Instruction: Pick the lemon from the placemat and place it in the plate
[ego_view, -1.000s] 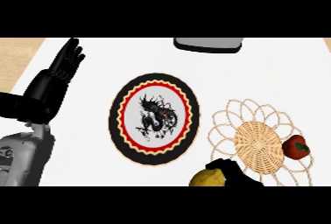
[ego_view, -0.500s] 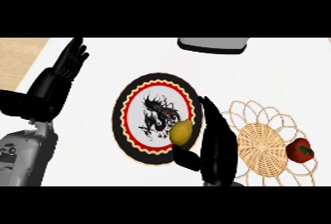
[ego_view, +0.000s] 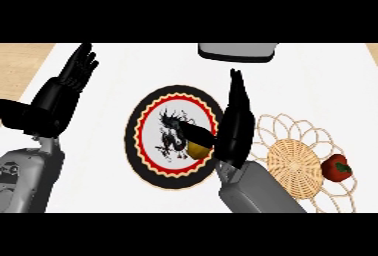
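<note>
A: Now, left to right. The left hand (ego_view: 63, 95), black, rests at the left side of the view, fingers straight and pointing up, holding nothing.

B: And the round plate with the black rim, red scalloped ring and ink-dragon centre (ego_view: 142, 150)?

A: Mid-counter. The small yellow lemon (ego_view: 197, 148) shows at its right inner part, above the red ring. One second ago it sat low by the placemat's left edge; half a second ago it was carried at the plate's right rim. So the transfer has reached the plate.

B: Right hand?

A: The right hand (ego_view: 235, 131) stands edge-on along the plate's right rim, fingers long and straight upward, thumb (ego_view: 193, 132) angled up-left across the lemon's top. I read it as a pinch between thumb and palm, partly unfolded; whether contact persists on the far side is hidden.

B: Lemon's axis?

A: Mostly covered. The visible wedge suggests the long axis runs upper-left to lower-right, but I cannot fix which end points where.

B: Further right?

A: The round woven straw placemat with looped border (ego_view: 297, 161), and a red tomato-like fruit with green stalk (ego_view: 337, 168) on its right part. Judgement: release is the remaining step.
</note>
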